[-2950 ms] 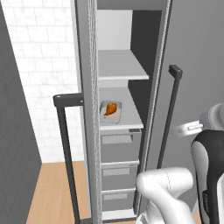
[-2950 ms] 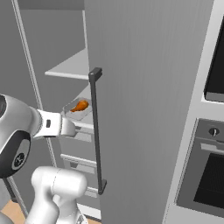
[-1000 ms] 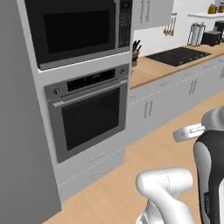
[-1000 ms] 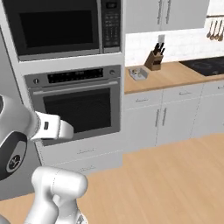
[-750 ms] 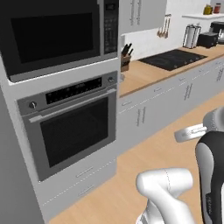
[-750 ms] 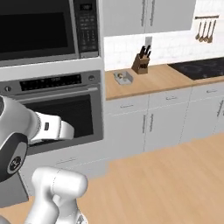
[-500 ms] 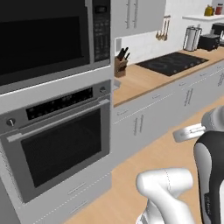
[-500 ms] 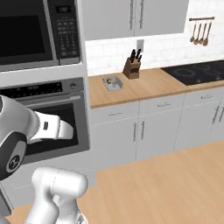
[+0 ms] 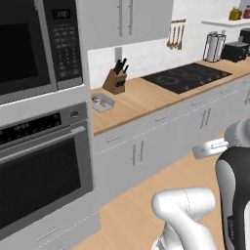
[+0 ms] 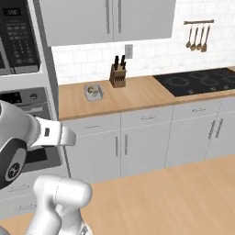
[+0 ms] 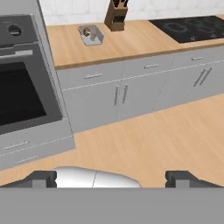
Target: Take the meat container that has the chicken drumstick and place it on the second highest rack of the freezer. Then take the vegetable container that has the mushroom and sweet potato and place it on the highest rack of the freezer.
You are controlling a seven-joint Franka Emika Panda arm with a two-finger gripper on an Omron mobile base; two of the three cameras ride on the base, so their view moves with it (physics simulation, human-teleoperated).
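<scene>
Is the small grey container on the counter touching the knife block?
Apart. In the hand view, bare wooden counter shows plainly between the grey container and the knife block.

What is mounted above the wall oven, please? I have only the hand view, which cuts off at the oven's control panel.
Observer: A black-fronted microwave sits directly above the oven.
Operator: Thank you. Is there anything on the wall behind the cooktop?
Observer: Yes, several utensils hang from a rail above the cooktop.
Operator: And what lies past the cooktop along the counter?
Observer: In the left base view, a dark appliance, probably a toaster, stands at the counter's far end.
</scene>
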